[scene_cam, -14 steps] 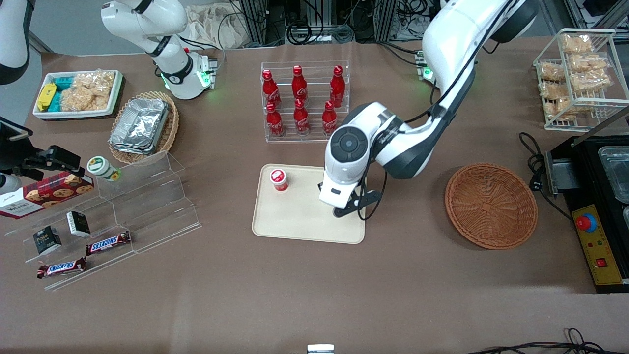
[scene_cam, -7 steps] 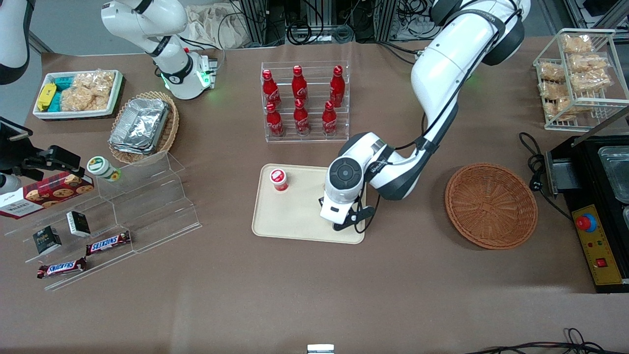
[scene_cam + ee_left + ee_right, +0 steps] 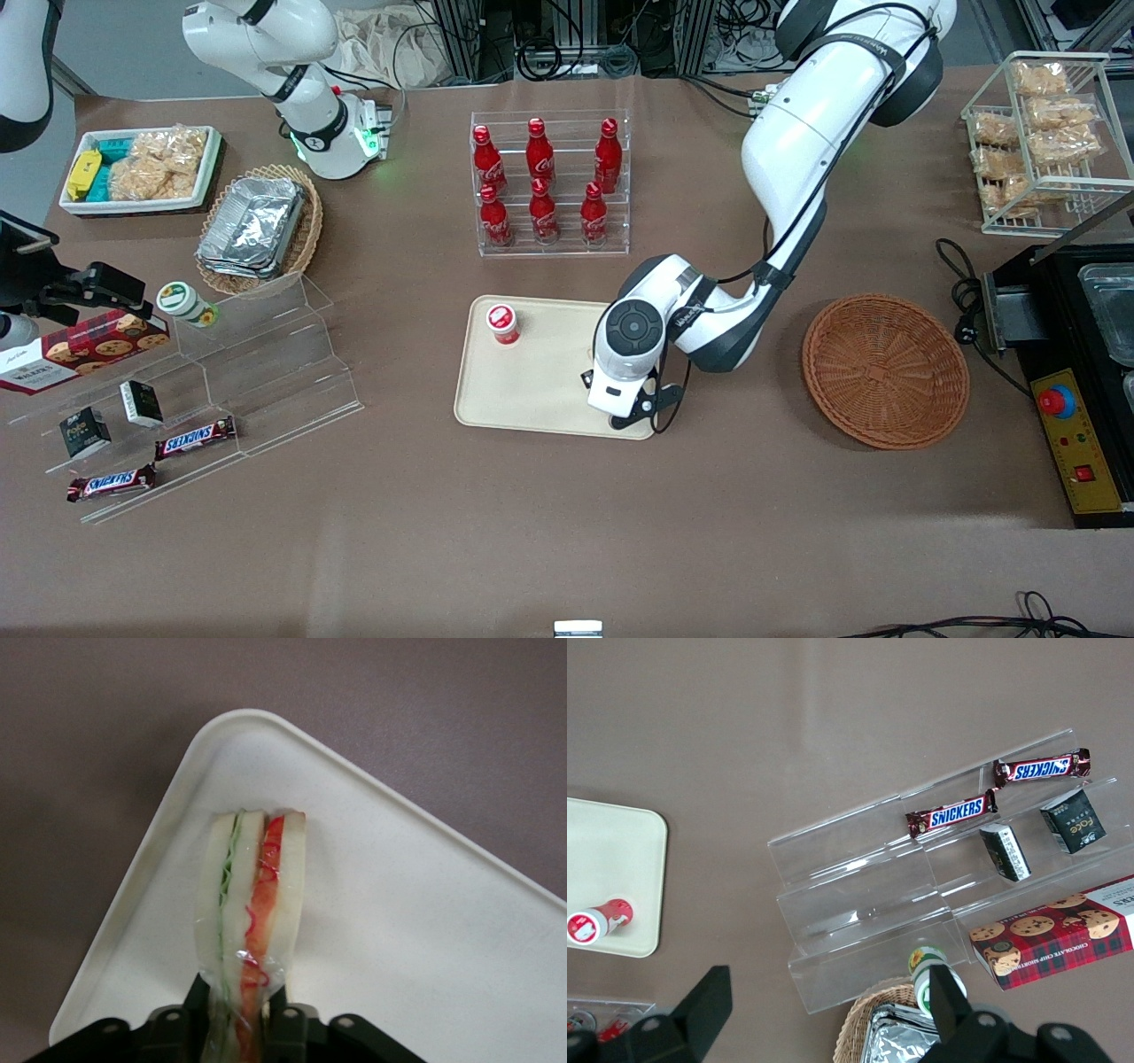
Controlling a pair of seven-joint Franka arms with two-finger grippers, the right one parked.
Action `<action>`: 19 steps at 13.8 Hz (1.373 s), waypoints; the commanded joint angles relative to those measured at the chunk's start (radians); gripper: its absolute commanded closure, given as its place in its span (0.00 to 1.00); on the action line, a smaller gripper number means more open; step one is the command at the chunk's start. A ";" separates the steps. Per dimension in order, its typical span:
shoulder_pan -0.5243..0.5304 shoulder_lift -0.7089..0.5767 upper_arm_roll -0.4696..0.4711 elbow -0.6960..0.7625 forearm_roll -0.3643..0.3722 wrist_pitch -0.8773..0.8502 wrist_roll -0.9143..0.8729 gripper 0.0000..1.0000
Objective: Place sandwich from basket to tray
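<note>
Transfer nearly complete: gripper (image 3: 241, 1014) clamped on the wrapped sandwich (image 3: 251, 904), poised over the near corner of the tray (image 3: 523, 390); basket (image 3: 884, 370) emptied; lowering and release remain

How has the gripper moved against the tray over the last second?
Yes: the gripper, shut on the sandwich, moved down, toward the tray corner.

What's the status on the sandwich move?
Gripper shut on sandwich, over tray corner nearest the front camera. Basket empty. Red-capped cup on tray, apart.
</note>
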 commanded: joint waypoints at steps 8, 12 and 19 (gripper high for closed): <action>0.080 -0.314 0.002 0.014 0.015 -0.168 -0.097 0.00; 0.177 -0.471 0.000 -0.017 -0.002 -0.287 -0.020 0.00; 0.370 -0.603 0.022 -0.104 -0.085 -0.350 0.428 0.00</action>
